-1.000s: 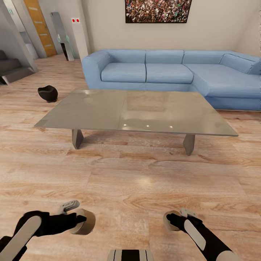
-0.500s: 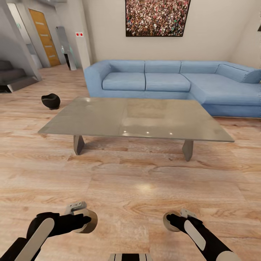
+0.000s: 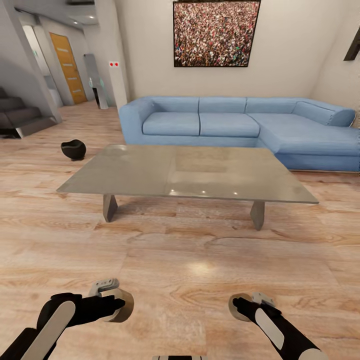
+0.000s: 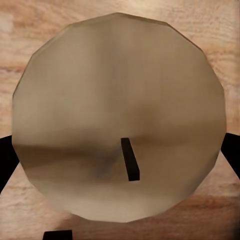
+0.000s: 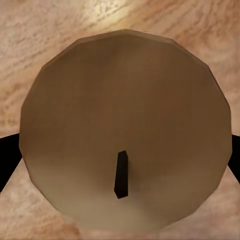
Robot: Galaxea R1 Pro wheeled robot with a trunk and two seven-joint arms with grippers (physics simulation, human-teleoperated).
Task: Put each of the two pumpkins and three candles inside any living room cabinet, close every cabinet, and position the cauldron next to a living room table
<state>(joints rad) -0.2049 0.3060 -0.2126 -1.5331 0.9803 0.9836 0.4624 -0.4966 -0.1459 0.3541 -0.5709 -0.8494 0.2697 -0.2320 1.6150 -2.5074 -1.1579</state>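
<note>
Candles in both my grippers: left gripper [image 3: 117, 306] clamped on one candle [image 4: 120, 125], right gripper [image 3: 239, 306] on another candle [image 5: 125, 130] (wicks facing the wrist cameras). Coffee table [image 3: 185, 172] ahead; cauldron [image 3: 73, 149] on the floor near its far-left corner, apart.

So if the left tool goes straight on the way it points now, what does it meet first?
Probably the wood floor: past the candle held in the left tool, its wrist view shows just floorboards, though how far is unclear.

blue sofa [image 3: 240, 125] — crowd picture [image 3: 216, 33] above | orange door [image 3: 67, 67] | stairs [image 3: 17, 117]
</note>
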